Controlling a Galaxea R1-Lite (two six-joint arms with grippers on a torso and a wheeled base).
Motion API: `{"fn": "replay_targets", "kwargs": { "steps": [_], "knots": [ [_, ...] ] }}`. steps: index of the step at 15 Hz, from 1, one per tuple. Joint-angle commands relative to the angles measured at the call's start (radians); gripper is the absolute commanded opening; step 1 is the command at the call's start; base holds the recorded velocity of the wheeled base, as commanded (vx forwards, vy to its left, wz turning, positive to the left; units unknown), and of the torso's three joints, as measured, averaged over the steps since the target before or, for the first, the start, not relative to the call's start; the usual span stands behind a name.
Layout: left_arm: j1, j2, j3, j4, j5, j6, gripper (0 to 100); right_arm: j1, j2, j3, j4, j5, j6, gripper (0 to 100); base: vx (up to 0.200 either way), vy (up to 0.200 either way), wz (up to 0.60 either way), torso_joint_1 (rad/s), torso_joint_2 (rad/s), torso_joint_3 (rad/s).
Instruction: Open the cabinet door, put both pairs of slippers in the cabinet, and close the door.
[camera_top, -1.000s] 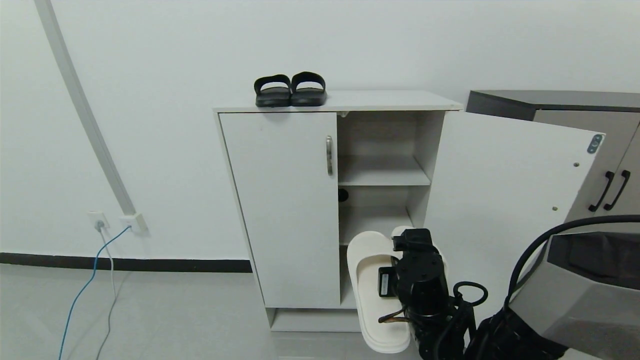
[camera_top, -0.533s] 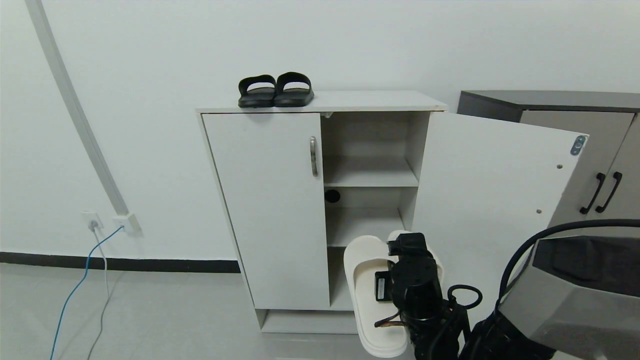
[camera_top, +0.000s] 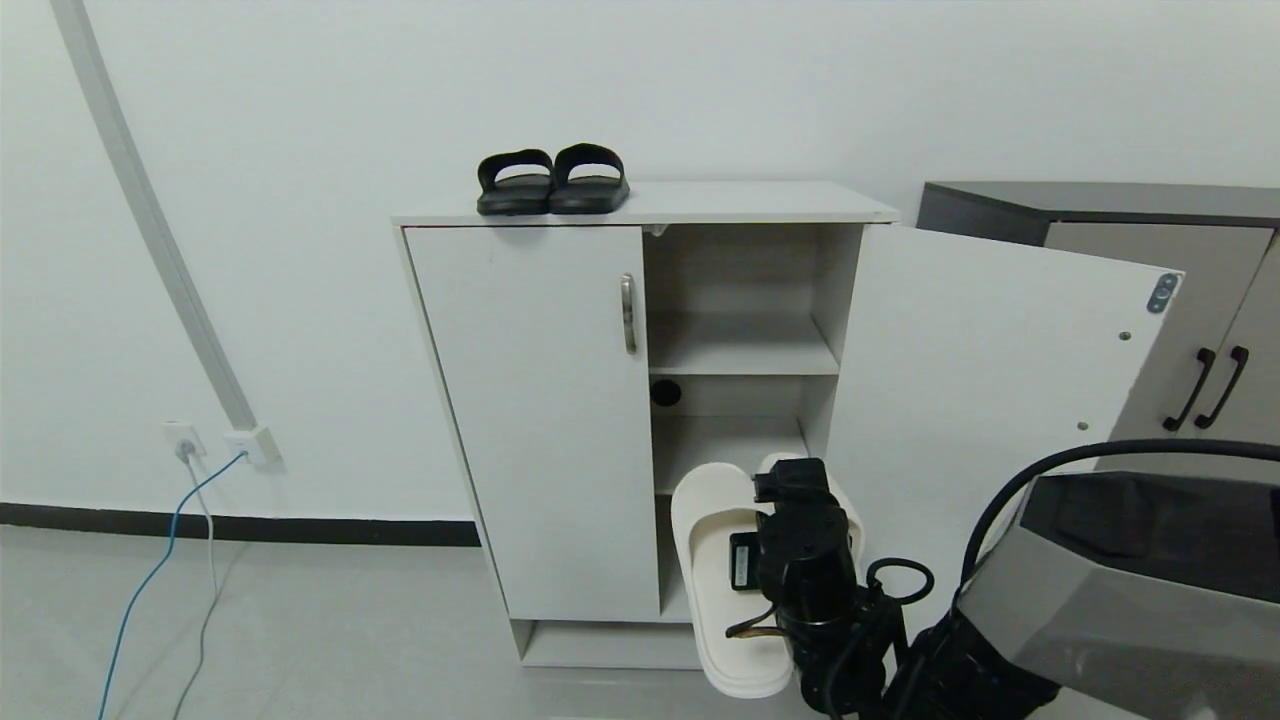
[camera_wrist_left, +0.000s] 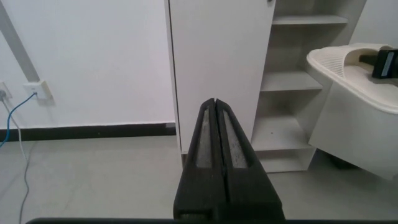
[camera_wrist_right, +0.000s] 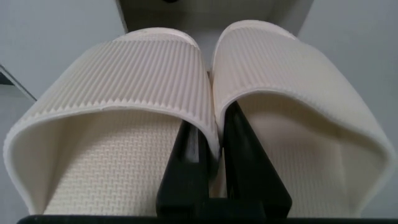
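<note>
A plain indoor room fitted out like a home entrance is shown. A bare white wall (camera_top: 300, 150) is met by a smooth grey floor (camera_top: 350, 640) along a black skirting strip (camera_top: 250, 527). A slanted cable duct (camera_top: 140, 210) is run down to wall sockets (camera_top: 245, 445), from which a blue cable (camera_top: 150, 580) is trailed. Household use is suggested by a white cabinet (camera_top: 540, 420) with shelves (camera_top: 740, 350), black slippers (camera_top: 552, 180) set on top, and a grey cabinet (camera_top: 1150, 215) beside it.
</note>
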Motion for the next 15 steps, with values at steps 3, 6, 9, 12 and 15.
{"fn": "replay_targets", "kwargs": {
  "steps": [3, 6, 9, 12, 15],
  "knots": [
    [0.000, 0.001, 0.000, 0.000, 0.000, 0.000, 0, -0.014, 0.035, -0.023, -0.001, 0.002, -0.001, 0, 0.000, 0.000, 0.00, 0.000, 0.00, 0.000],
    [0.000, 0.001, 0.000, 0.000, 0.000, 0.000, 0, -0.015, 0.037, -0.021, -0.001, 0.000, 0.000, 0, 0.000, 0.000, 0.00, 0.000, 0.00, 0.000],
    [0.000, 0.001, 0.000, 0.000, 0.000, 0.000, 0, -0.017, 0.038, -0.015, -0.001, 0.000, 0.003, 0, 0.000, 0.000, 0.00, 0.000, 0.00, 0.000],
    [0.000, 0.001, 0.000, 0.000, -0.002, 0.000, 0, -0.021, 0.043, -0.018, -0.001, 0.000, 0.003, 0, 0.000, 0.000, 0.00, 0.000, 0.00, 0.000],
    [0.000, 0.001, 0.000, 0.000, 0.000, 0.000, 0, -0.023, 0.058, -0.021, -0.006, 0.000, 0.003, 0, 0.000, 0.000, 0.00, 0.001, 0.00, -0.131]
  ]
}}
